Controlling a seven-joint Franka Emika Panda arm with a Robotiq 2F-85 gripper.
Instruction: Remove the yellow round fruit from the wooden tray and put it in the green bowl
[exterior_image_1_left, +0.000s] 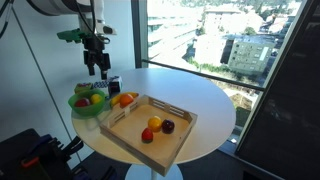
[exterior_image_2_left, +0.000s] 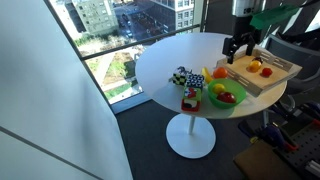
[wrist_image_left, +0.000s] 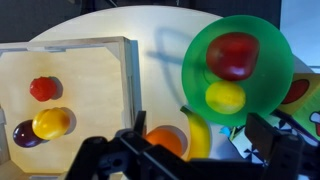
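The green bowl (wrist_image_left: 262, 40) holds the lemon-yellow round fruit (wrist_image_left: 225, 97) beside a red fruit (wrist_image_left: 233, 55). My gripper (wrist_image_left: 200, 138) is open and empty. It hangs above the table next to the bowl, with its fingers high above a banana (wrist_image_left: 196, 135). The wooden tray (wrist_image_left: 90, 80) lies beside the bowl with a small red fruit (wrist_image_left: 43, 88), an orange-yellow fruit (wrist_image_left: 50, 122) and a purple fruit (wrist_image_left: 22, 136). In both exterior views the gripper (exterior_image_1_left: 97, 68) (exterior_image_2_left: 238, 50) is above the table between the bowl (exterior_image_1_left: 88, 108) (exterior_image_2_left: 214, 101) and the tray (exterior_image_1_left: 125, 128) (exterior_image_2_left: 282, 72).
An orange (wrist_image_left: 165, 142) lies next to the banana between tray and bowl. A black-and-white patterned box (exterior_image_2_left: 181, 77) and a small red object (exterior_image_2_left: 190, 98) sit on the round white table (exterior_image_1_left: 200, 100) near the bowl. Windows stand behind the table.
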